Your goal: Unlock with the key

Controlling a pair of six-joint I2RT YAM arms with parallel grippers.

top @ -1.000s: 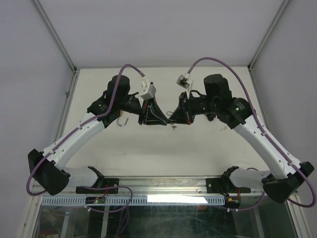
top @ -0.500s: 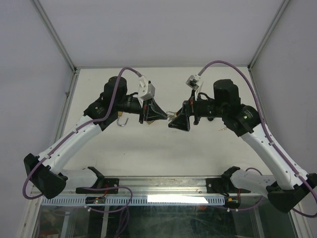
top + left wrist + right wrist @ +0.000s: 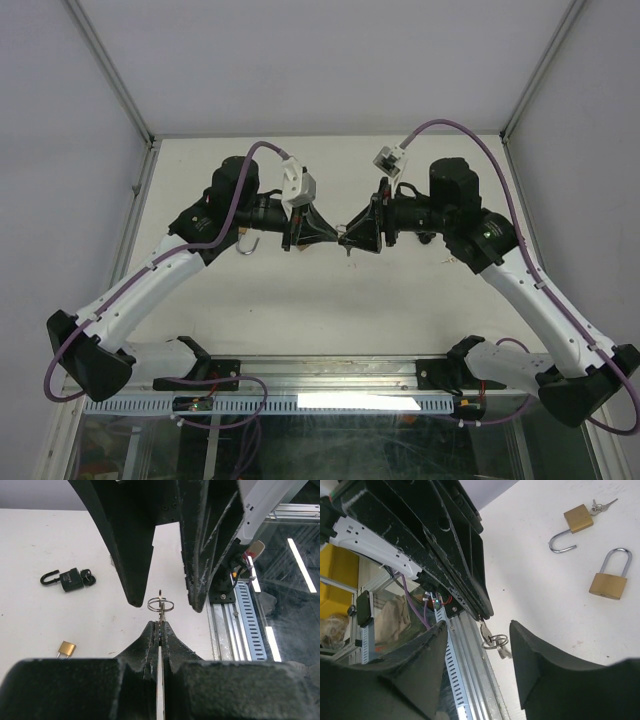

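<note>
Lying beyond key [image 3: 161, 616]: black padlock [image 3: 70, 580], brass padlock [image 3: 65, 649].

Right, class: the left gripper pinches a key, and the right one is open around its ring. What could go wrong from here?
1. The left gripper seems to hold the key only by a thin edge. If the right gripper closes off-centre on the ring, the key may twist or drop.
2. The two grippers' tips nearly meet, so they could collide.

table [image 3: 40, 535] holds brass padlock [image 3: 610, 578], black padlock [image 3: 71, 580]
</note>
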